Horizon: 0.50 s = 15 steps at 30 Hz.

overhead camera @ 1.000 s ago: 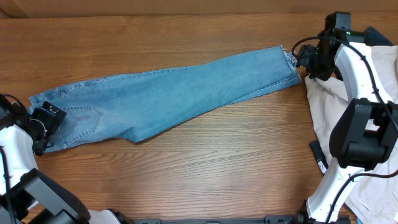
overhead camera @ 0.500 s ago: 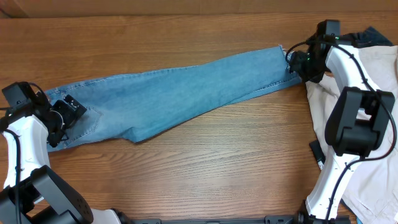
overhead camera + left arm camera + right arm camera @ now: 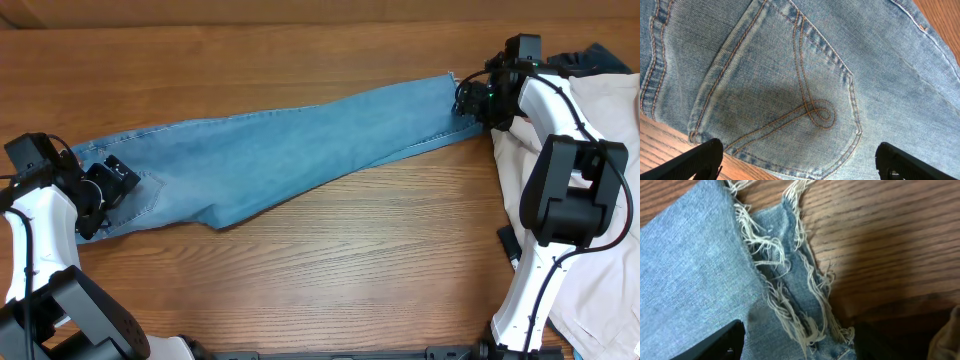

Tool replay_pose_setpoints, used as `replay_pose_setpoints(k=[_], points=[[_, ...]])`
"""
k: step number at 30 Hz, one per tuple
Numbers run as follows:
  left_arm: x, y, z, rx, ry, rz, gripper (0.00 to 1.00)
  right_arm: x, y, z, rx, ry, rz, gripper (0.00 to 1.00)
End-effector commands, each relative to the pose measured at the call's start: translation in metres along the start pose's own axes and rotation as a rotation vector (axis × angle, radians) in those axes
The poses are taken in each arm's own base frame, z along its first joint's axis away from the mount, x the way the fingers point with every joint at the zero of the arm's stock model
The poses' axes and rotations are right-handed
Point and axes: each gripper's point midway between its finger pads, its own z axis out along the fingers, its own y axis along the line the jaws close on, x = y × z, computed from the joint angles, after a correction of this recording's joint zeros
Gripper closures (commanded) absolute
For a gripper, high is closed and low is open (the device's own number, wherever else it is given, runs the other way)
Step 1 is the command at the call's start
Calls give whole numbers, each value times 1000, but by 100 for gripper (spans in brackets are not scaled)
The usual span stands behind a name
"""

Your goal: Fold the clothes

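**Jeans stretched across the tabletop, a hand at each end**

The jeans [image 3: 270, 155] lie flat on the wooden tabletop [image 3: 350, 270]. Their long axis runs from the lower left up to the upper right, at a shallow slant. The waist end points left and the frayed ankle hem [image 3: 790, 300] points right. Only one leg's width shows from overhead. In the right wrist view, two layers of denim lie together at the hem with loose pale threads.

A stitched back pocket [image 3: 785, 100] sits near the waist end. The left hand [image 3: 110, 185] hangs over it, and its fingers [image 3: 702, 160] are spread wide, one to each side of the pocket's lower edge. The left arm reaches in from the table's left edge.

The right hand [image 3: 468, 100] is at the ankle end, and its arm bends in from the right side. Its dark fingers [image 3: 722, 342] stand apart with the frayed hem between them. I cannot tell whether they touch the cloth.

A beige cloth [image 3: 610, 150] lies just beyond the hem at the right edge.
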Motion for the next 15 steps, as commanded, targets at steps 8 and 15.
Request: replay_pose_setpoints(k=[8, 15], points=[[-3, -2, -6, 1, -21, 26, 0, -22, 17, -29, -18, -81, -34, 30], [0, -1, -6, -3, -10, 24, 0, -42, 32, -31, -40, -169, -69, 28]])
